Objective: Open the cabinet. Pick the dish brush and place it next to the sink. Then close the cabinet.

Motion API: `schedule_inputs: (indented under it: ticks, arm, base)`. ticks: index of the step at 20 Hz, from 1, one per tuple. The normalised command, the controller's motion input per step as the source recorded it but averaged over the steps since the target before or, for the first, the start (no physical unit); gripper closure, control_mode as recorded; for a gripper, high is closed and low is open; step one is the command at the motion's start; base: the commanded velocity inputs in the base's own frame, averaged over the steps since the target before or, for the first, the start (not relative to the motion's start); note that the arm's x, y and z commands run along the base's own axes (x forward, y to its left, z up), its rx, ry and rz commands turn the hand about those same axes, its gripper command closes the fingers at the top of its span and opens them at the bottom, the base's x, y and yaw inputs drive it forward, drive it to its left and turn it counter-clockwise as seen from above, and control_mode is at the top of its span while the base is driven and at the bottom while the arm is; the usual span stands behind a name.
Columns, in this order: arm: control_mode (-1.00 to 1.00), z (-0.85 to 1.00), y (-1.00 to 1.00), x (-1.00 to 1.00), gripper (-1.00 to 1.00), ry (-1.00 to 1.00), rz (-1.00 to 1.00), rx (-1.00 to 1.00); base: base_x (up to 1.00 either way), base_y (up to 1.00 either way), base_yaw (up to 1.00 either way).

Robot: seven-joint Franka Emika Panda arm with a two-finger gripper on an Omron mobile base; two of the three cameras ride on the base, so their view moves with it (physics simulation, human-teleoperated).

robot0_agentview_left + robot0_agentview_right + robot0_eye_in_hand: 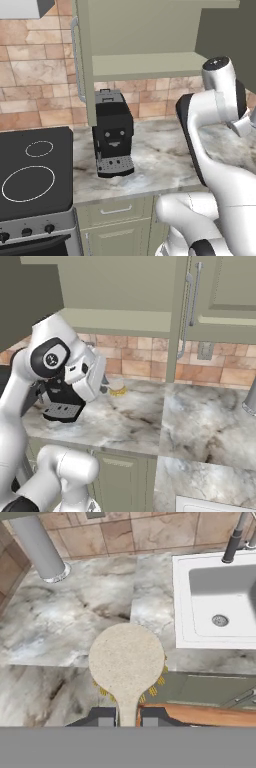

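Note:
The sage-green wall cabinet (145, 65) stands open, its left door (85, 60) swung out edge-on and its right door (181, 311) likewise, silver bar handles showing. Nothing lies on the shelf part I can see. My gripper (127, 718) is shut on the handle of the dish brush (126, 659), whose round beige head with yellow bristles hangs over the marble counter (60, 627), still well short of the white sink (220, 602). In the right base view the brush (117, 390) pokes out beyond the hand (92, 376), above the counter.
A black coffee machine (114, 135) stands on the counter under the left door, beside the black stove (32, 172). A grey cylinder (37, 547) stands at the back wall. The dark faucet (232, 542) rises behind the sink. Green drawer fronts (117, 210) run below.

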Motion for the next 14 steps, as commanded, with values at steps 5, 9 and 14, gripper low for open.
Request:
schedule_inputs:
  ticks: [5,9,14]
  arm:
    - [-1.00,-0.20,-0.27,-0.27,1.00,0.00,0.00,0.01]
    - [-1.00,-0.19,-0.23,-0.21,1.00,0.00,0.00,0.00]
    - [-1.00,-0.16,-0.16,-0.13,1.00,0.00,0.00,0.00]
  base:
    - [0.00,0.00,0.00]
    - [0.00,0.00,0.00]
    - [0.00,0.00,0.00]
